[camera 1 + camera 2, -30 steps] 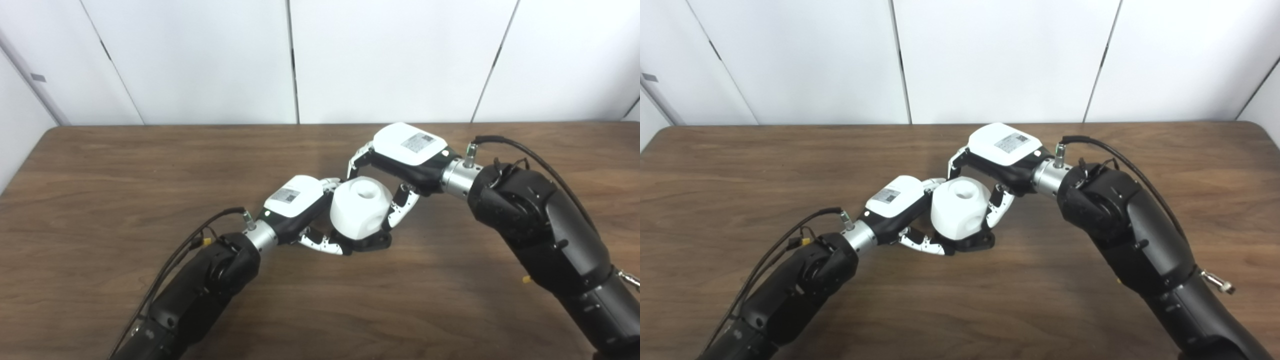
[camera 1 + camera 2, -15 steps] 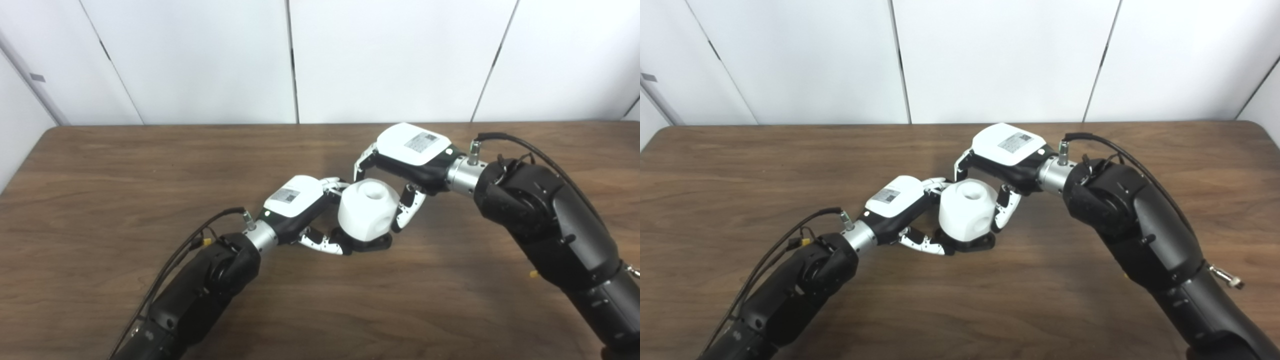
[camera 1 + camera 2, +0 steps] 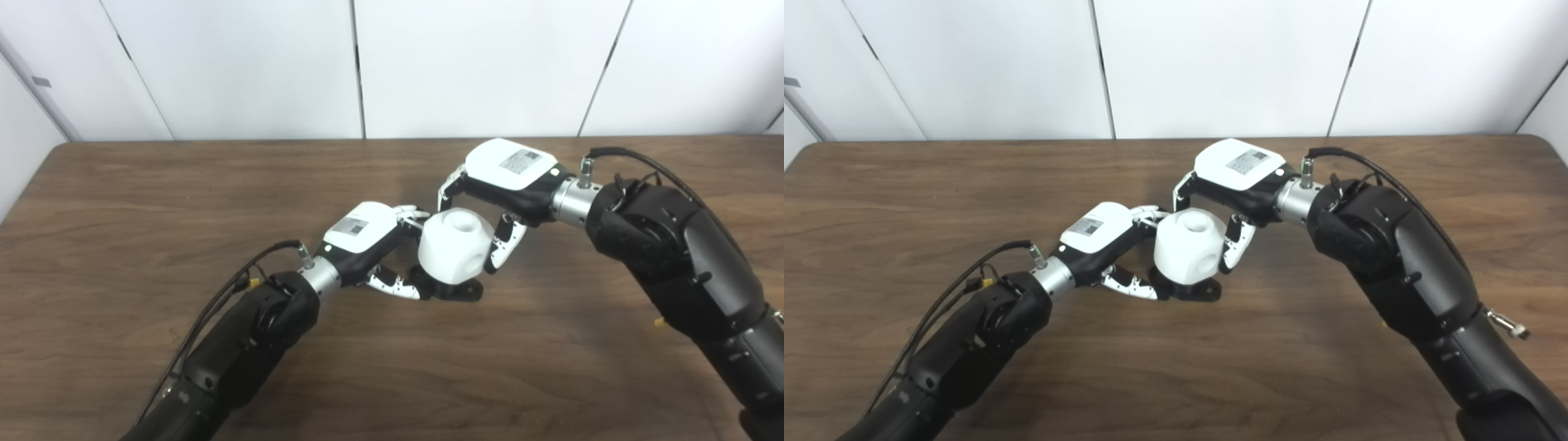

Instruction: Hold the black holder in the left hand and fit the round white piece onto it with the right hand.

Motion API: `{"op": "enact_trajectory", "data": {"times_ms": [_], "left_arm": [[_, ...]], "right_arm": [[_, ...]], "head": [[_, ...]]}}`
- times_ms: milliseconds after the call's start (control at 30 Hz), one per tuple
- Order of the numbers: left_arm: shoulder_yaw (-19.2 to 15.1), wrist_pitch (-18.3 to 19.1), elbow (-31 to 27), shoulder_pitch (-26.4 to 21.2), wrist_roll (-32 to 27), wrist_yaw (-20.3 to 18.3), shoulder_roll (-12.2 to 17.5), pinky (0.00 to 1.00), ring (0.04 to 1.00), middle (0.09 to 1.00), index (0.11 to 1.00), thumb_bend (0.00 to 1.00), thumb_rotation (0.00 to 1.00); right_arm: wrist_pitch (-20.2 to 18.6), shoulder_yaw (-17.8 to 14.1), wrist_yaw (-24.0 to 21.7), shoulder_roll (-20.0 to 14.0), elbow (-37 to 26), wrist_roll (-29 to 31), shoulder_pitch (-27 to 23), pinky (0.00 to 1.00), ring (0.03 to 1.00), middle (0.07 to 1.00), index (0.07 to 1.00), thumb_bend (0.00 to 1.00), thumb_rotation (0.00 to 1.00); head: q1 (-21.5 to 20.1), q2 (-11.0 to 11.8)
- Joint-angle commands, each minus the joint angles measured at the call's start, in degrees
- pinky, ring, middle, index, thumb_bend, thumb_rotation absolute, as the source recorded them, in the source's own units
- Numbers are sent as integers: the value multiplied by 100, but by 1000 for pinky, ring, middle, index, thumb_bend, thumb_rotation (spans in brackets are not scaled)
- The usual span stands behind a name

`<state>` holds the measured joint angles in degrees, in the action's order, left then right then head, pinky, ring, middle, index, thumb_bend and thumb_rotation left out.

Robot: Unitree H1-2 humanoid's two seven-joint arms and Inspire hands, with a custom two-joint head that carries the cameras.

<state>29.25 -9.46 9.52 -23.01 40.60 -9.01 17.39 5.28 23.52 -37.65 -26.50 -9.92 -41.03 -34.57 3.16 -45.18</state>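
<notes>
Nearest: dark wood-grain table [image 3: 122,202], both arms entering from the bottom edge. At mid-table, small black plastic holder [image 3: 456,291] resting on the wood, pinned at its near-left side by left hand [image 3: 367,242], fingers [image 3: 392,286] curled against the base; evidently gripped low to leave the top free for mating. Seated on the holder: round white moulded piece [image 3: 456,245], socket hole facing up, appearing upright; full seating not verifiable. Beyond: right hand [image 3: 499,184] arched over the white piece, fingers on the far side and thumb [image 3: 502,244] at its right flank, clamped on it, presumably for pressing down. Farthest: white panelled wall [image 3: 245,61].
</notes>
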Motion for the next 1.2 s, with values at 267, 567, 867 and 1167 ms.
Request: {"op": "enact_trajectory", "data": {"times_ms": [267, 567, 867, 1167], "left_arm": [[243, 128, 194, 193, 59, -505, -12, 717, 900, 856, 483, 524, 68], [240, 154, 180, 199, 9, -562, -24, 732, 901, 859, 483, 524, 69], [238, 165, 134, 230, -37, -616, 0, 723, 886, 860, 482, 524, 69], [222, 212, 27, 261, -99, -685, 71, 717, 890, 874, 482, 524, 68]], "right_arm": [[262, -4, 215, 85, -61, -96, -153, 758, 757, 696, 482, 525, 138], [668, 70, 490, 129, -77, -378, -109, 743, 757, 686, 481, 523, 140], [1063, 13, 758, 71, 9, -576, -46, 738, 745, 672, 481, 523, 139], [1127, -48, 873, 70, 56, -667, 52, 736, 736, 669, 481, 524, 138]], "head": [[14, -16], [14, -25], [32, -35], [22, -66]]}}
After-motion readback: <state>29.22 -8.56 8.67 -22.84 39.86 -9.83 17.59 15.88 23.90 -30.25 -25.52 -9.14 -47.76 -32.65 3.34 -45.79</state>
